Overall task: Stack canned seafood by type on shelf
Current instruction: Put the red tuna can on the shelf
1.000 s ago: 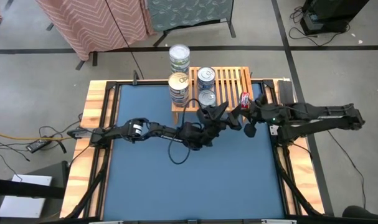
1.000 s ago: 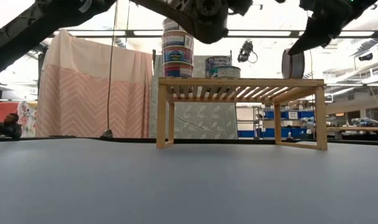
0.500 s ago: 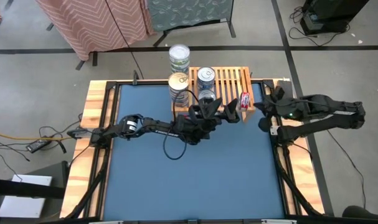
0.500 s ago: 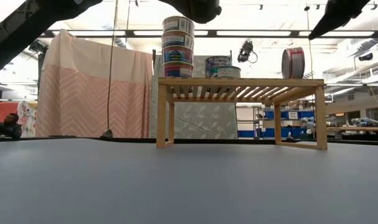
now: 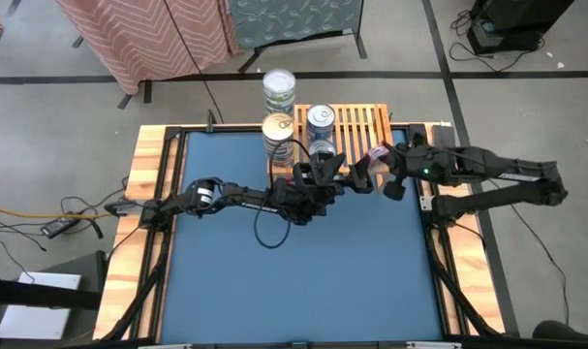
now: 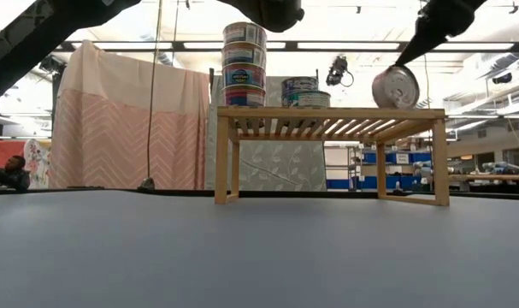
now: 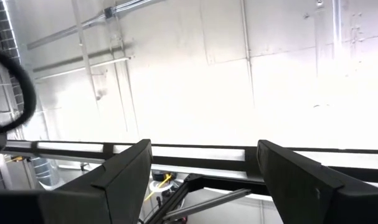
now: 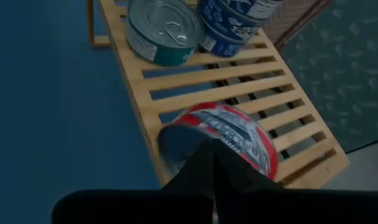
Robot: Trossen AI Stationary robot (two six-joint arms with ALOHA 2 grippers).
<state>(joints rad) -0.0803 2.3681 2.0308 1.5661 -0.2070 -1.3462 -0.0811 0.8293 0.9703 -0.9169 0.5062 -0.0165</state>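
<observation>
Slatted shelf stays bare around tilted red can.

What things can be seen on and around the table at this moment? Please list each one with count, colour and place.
Shelf: one, light wood, slatted, at the table's far edge.
Tall can stacks: two stacks, the front one of four visible tins, blue and cream labels, on the shelf's left end.
Short can stack: two tins, blue and silver, on the shelf near its middle.
Red-labelled can: one, red with silver end, tipped on its edge at the shelf's right end.
Table: one, blue top, wood frame.
Curtain: one, pink zigzag, behind the table.
Left tool: open, empty, before the shelf.
Right tool: shut, touching the red-labelled can.
</observation>
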